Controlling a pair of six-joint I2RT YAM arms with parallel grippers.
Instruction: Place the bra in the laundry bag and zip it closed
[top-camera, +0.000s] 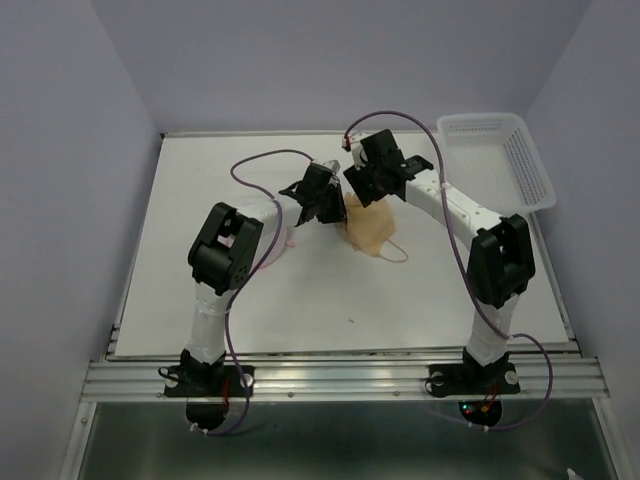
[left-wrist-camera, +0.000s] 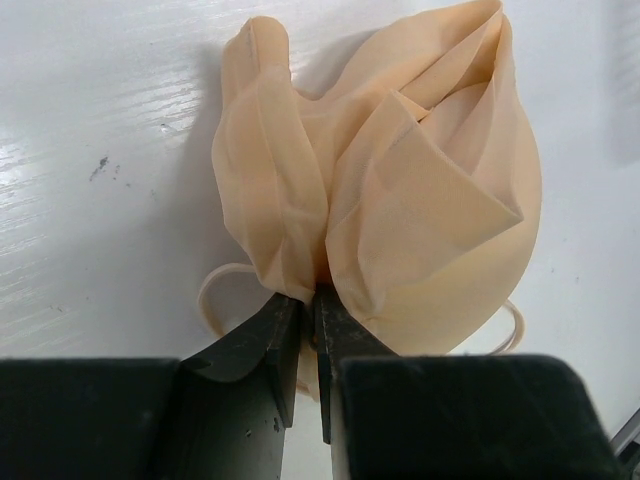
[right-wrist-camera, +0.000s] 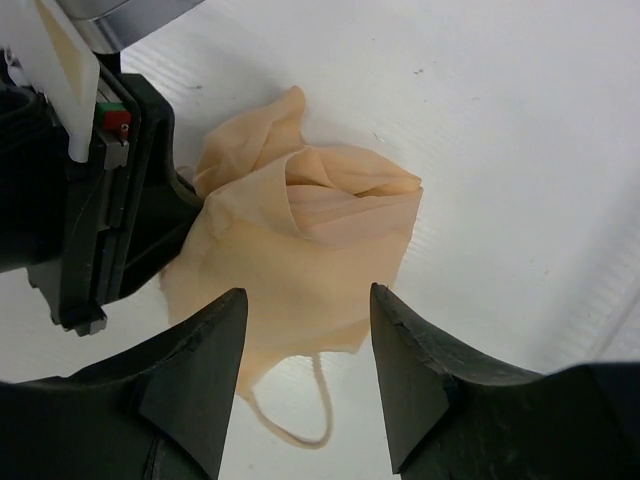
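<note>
The peach-beige bra (top-camera: 372, 232) lies bunched on the white table at the middle. My left gripper (top-camera: 328, 205) is shut on a fold of its fabric; in the left wrist view the jaws (left-wrist-camera: 310, 297) pinch the cloth of the bra (left-wrist-camera: 400, 200) between them. My right gripper (top-camera: 366, 188) hovers over the bra, open and empty; its fingers (right-wrist-camera: 308, 290) are well above the bra (right-wrist-camera: 300, 230). A thin strap loop (right-wrist-camera: 300, 420) trails out. The laundry bag is mostly hidden; only a faint pink-white edge (top-camera: 287, 240) shows beside the left arm.
A rigid white slotted basket (top-camera: 500, 150) stands at the back right corner, overhanging the table edge. The left gripper's body (right-wrist-camera: 90, 200) sits close to the left of the right gripper. Purple walls enclose the table on three sides.
</note>
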